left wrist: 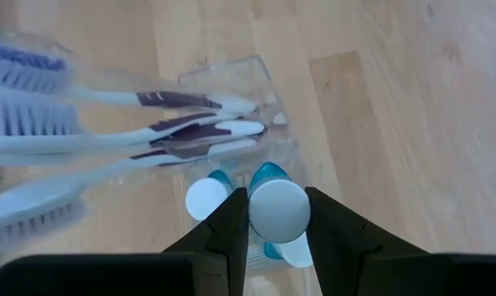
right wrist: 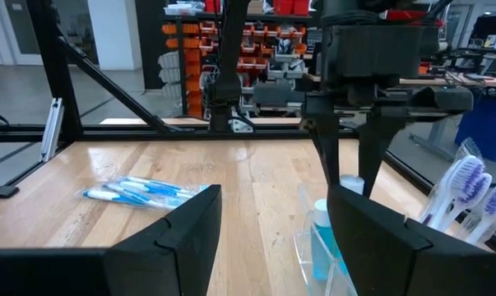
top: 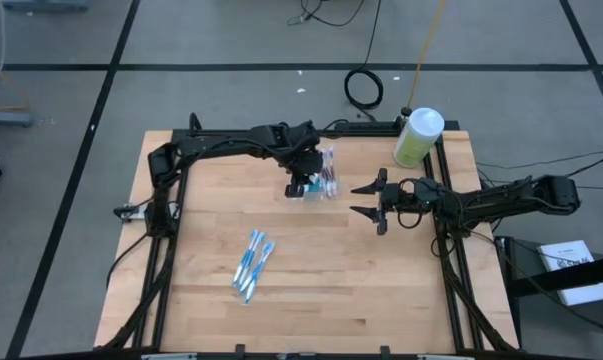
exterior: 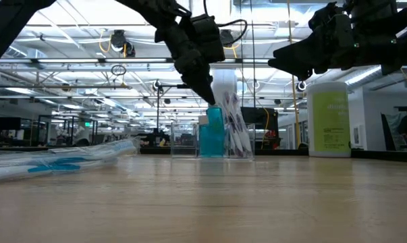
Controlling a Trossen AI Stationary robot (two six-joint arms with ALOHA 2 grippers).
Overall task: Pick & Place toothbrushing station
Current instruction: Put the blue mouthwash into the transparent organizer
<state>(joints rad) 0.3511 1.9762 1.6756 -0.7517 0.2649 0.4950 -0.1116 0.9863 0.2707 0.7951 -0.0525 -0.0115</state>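
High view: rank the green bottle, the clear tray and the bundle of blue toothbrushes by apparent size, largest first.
1. Green bottle.
2. Bundle of blue toothbrushes.
3. Clear tray, partly hidden by the left end effector, so 2 and 3 stay unsure.

No text can be made out for certain. The green bottle (exterior: 329,120) carries pale lettering on its front in the low view, but the words are too blurred to read. A white sheet (top: 571,268) lying beside the table in the high view bears dark print, too small to tell. Nothing on the toothbrushes or the tray shows legible marks
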